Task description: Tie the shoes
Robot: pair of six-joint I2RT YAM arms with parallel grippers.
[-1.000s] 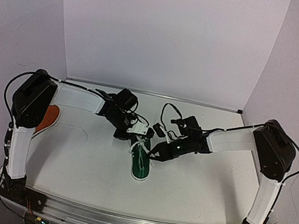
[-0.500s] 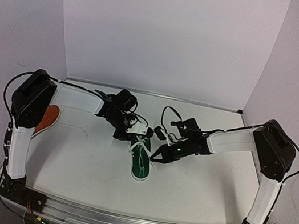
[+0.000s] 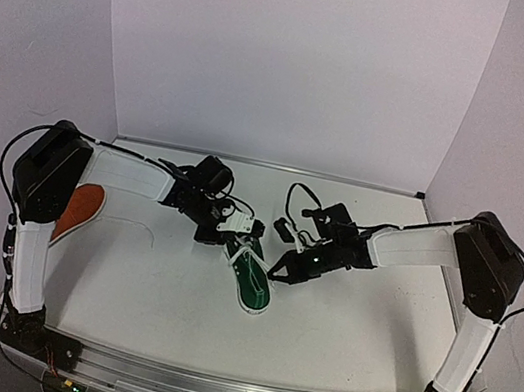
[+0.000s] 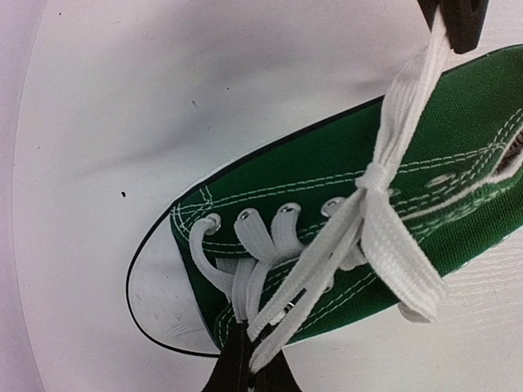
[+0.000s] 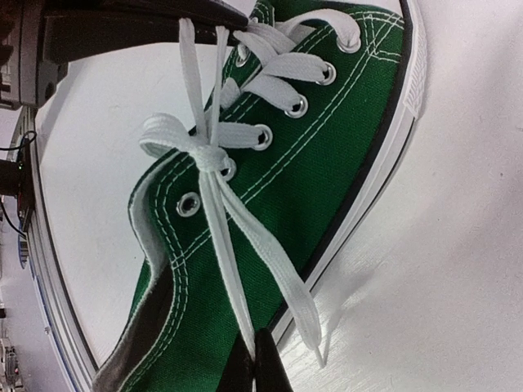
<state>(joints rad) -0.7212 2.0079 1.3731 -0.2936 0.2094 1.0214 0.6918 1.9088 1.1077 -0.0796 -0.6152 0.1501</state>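
the left pincer [image 4: 248, 363] is pinched fully together on two strands of the white lace [image 4: 327, 245]. the right pincer [image 5: 256, 366] is likewise clamped tight, on what looks like a single strand, with a loose lace end lying just beside its tips. the dark green shoe [image 3: 253, 286] lies on the worktop [image 3: 144, 287] between the two pincers. a small knot [image 4: 374, 175] is drawn up over its eyelets, roughly midway between them. the orange-red shoe [image 3: 79, 209] sits well away behind the left pincer, beside that arm's elbow.

risks, as i judge them:
- pulling apart too hard could drag or tip the shoe, since nothing pins it down.
- a strand could slip from either pincer's narrow tips.
- if the left pincer's pair is not a true loop, tightening would leave a plain knot, not a bow.

hard to make out:
- only the pincers' fingertips show at the lower edge of their own wrist views, so the exact hold is unclear.
- the orange-red shoe is partly covered by the left arm, and its laces cannot be seen.
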